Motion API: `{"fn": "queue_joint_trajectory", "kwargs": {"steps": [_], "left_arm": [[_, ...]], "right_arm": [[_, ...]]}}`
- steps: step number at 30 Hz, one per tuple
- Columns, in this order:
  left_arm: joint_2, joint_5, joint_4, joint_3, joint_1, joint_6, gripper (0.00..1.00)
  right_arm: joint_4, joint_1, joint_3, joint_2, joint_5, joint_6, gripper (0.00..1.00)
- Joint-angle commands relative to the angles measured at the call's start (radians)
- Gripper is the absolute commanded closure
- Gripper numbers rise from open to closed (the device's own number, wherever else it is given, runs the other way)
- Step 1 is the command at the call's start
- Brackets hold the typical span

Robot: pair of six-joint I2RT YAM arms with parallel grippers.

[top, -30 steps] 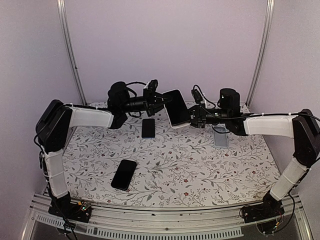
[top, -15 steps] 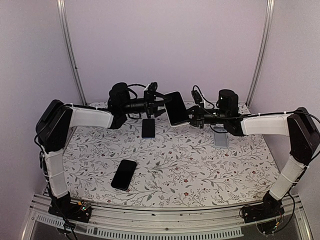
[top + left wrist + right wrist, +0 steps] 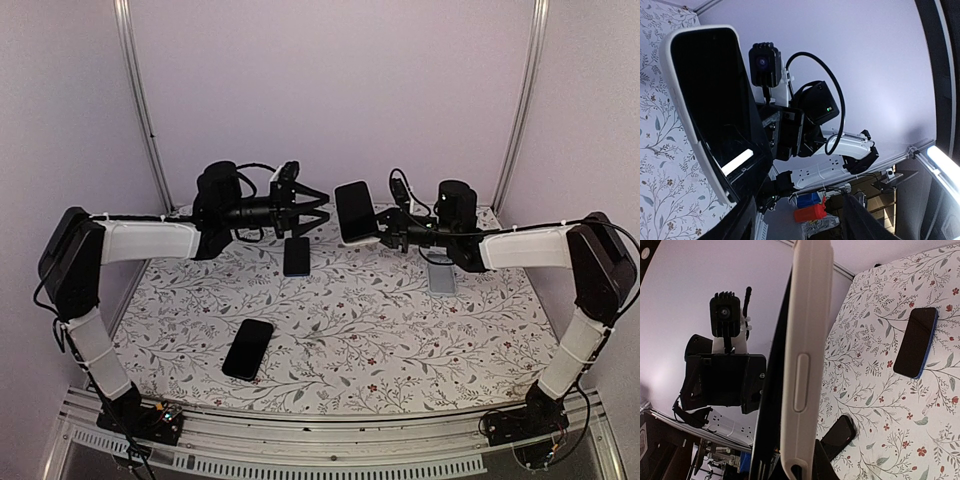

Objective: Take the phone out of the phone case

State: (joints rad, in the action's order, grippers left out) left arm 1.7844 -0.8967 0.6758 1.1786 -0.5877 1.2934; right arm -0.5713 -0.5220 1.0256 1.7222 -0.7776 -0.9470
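Right pincer: the right pincer is clamped tight on one end of the phone case, holding it up on edge, well clear of the table.
Phone case: an off-white, matte, rubbery-looking shell with rounded corners and a long raised button moulded into its side.
Phone: the phone sits in that shell as a glossy black slab. Toward the gripped end its dark edge seems to stand a little off the pale rim, but I can't tell how loose it is.
Left pincer: the left pincer faces the case from the other side with its fingers spread wide apart. It is near the case but not touching it, and holds nothing.
Below the left pincer: a blue-edged phone lies flat, dark glass up.
Under the right arm: a flat grey slab lies on the table; what it is I can't make out.
Toward the arm bases: a black phone, shiny, lies at a slant, well apart from both pincers.
Cloth: the cloth is flat, pale and matte, printed with twigs, leaves and small red flowers.
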Motion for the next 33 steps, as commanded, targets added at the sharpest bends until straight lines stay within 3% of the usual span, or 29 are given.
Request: {"fn": "queue_joint_trajectory", "kwargs": {"steps": [1,33], "left_arm": [[-0.024,-0.025,0.001,-0.014,-0.017,-0.020,0.39],[0.091,-0.029,0.072,0.044,-0.069,0.046,0.38]], "right_arm": [[-0.116,0.006,0.042,0.006,0.027,0.004,1.00],[-0.148,-0.031,0.072,0.010,0.051,0.018,1.00]]}}
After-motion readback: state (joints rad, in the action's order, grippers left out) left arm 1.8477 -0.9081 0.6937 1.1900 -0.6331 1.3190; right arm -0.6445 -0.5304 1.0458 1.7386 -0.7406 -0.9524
